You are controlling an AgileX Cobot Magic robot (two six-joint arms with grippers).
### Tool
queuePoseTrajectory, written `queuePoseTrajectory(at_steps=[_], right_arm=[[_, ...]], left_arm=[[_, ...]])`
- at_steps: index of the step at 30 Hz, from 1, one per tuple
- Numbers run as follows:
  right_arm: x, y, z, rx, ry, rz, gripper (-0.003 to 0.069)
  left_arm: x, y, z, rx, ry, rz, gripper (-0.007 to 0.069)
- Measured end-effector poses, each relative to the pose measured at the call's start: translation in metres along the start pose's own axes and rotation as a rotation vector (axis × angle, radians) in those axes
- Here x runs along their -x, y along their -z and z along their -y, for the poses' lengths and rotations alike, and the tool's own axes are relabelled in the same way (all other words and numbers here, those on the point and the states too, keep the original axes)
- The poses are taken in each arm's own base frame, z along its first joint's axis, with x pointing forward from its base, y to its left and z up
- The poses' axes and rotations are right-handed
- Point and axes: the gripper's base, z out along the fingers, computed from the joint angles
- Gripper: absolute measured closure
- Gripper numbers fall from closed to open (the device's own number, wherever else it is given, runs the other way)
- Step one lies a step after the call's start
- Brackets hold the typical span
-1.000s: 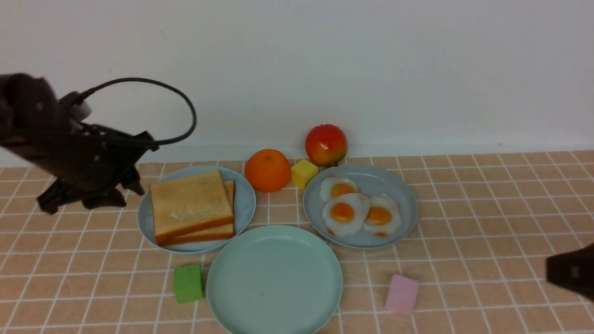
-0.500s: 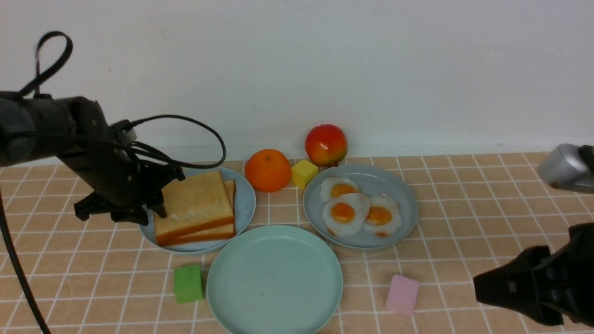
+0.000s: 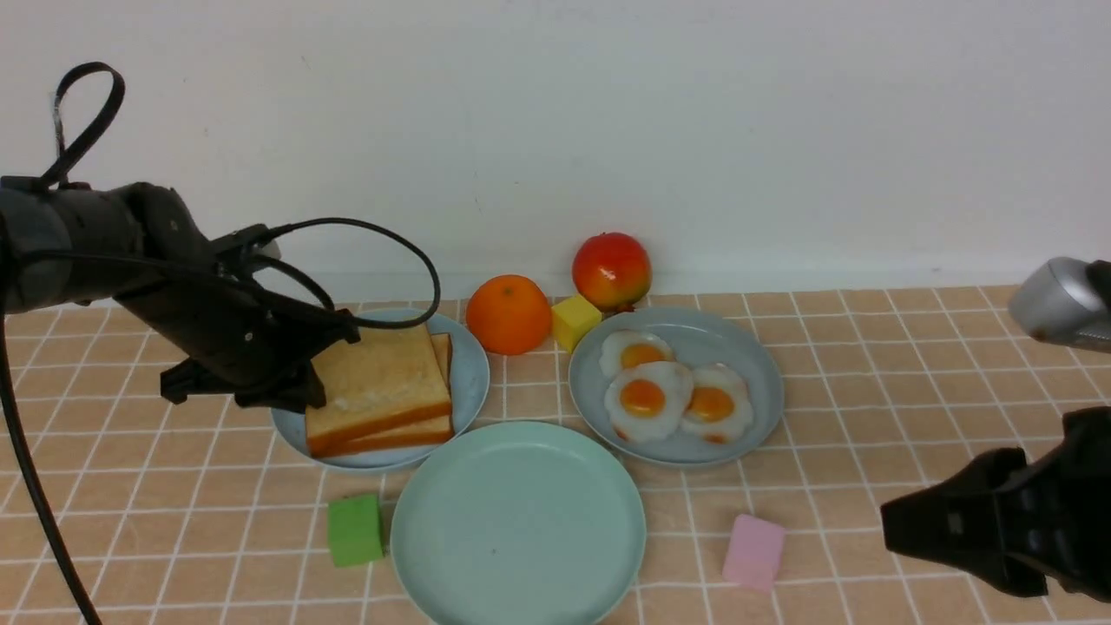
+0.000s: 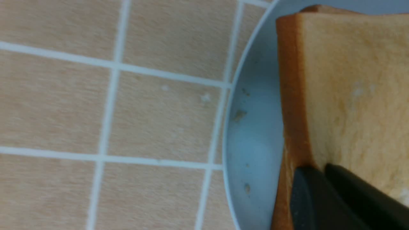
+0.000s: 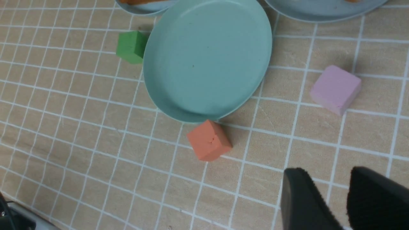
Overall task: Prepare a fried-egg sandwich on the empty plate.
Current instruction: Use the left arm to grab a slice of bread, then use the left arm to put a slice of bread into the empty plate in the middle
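Rn on step 1, prob: L claw [image 4: 317, 168] clamped on upper toast [image 3: 378, 382] edge, on lt-blue plate [image 3: 473, 369]; R claw [image 5: 326, 174] apart. Next: lift w/o dragging lower slice [image 3: 417, 434], set on mint plate [image 3: 521, 521].

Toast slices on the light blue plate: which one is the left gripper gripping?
The upper slice, lying on top of the other; the left gripper pinches its edge.

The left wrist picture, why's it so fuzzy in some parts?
Left wrist view: the tool's fingertips, probably too close to focus, look blurry, while the top toast slice is a bit soft; right wrist view: the tool's fingers look blurry too.
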Motion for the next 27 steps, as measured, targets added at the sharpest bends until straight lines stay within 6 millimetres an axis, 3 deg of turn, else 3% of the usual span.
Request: queuePoseTrajectory(at_steps=[8,13,18,21,25,27], right_arm=[[0.0,0.0,0.0,0.004,-0.004,0.003,0.0419],[0.0,0.0,0.0,0.004,-0.004,0.004,0.0419],[0.002,0.0,0.0,0.004,-0.004,0.024,0.0419],[0.005,0.0,0.0,0.004,-0.004,0.053,0.0419],[0.007,0.0,0.0,0.002,0.036,0.076,0.0419],[0.007,0.0,0.0,0.001,0.074,0.079,0.0419]], left_arm=[[0.001,0.012,-0.007,-0.035,0.022,-0.037,0.0632],[0.011,0.062,-0.003,-0.062,-0.031,0.084,0.0633],[0.007,0.103,0.018,-0.137,-0.129,0.152,0.0633],[-0.006,0.104,0.042,-0.227,-0.192,0.119,0.0633],[-0.031,0.089,0.063,-0.296,-0.206,0.04,0.0633],[-0.053,0.074,0.073,-0.305,-0.213,-0.008,0.0633]])
